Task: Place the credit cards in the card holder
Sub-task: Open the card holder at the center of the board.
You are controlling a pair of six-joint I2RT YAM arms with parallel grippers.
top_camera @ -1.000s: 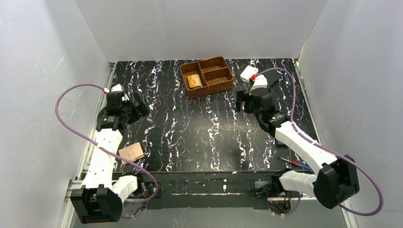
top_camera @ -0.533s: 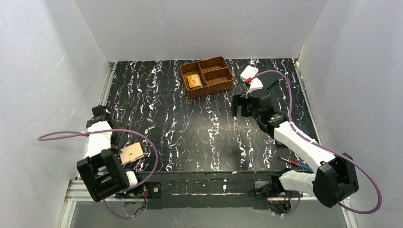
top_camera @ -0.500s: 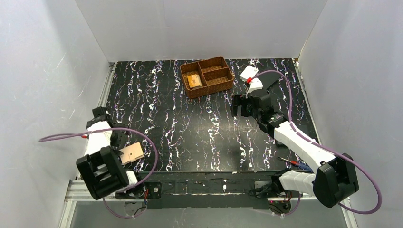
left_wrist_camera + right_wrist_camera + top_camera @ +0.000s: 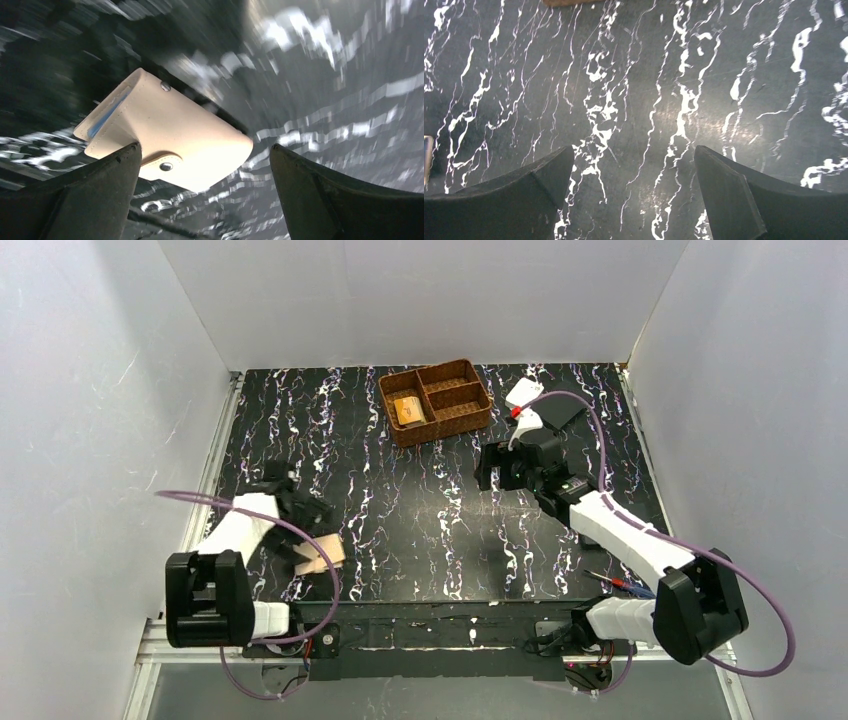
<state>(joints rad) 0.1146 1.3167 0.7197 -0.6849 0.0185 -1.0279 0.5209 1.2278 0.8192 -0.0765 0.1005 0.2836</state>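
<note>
Step in hand: approach to holder. Left pincer (image 4: pixel 202 152) wide open, closing in on the closed tan leather snap wallet (image 4: pixel 320 554) at the near-left of the black marbled bench (image 4: pixel 400 530). Right pincer (image 4: pixel 634 155) open, empty, mid-bench. Orange cards (image 4: pixel 408 410) lie in the woven brown basket (image 4: pixel 436 369). Next, likely: pinch wallet, then unsnap.

the top view is bright and even: soft light from above bounces off the white walls (image 4: pixel 430 300), and the arms throw only faint, soft-edged shadows on the black worktop (image 4: pixel 420 530). it is sharp except for the motion-blurred left gripper, with a slight wide-angle lean in the walls. the left wrist view is the poorest: the worktop ahead of the left gripper (image 4: pixel 204 147) is smeared into streaks by blur, while the card holder (image 4: pixel 190 125) just ahead of it is fairly crisp and nearly washed out to pale cream. the gripper's fingers (image 4: pixel 75 200) are dark shapes without detail. the right wrist view is sharp, with a dull glare patch ahead of the right gripper (image 4: pixel 634 150).
</note>
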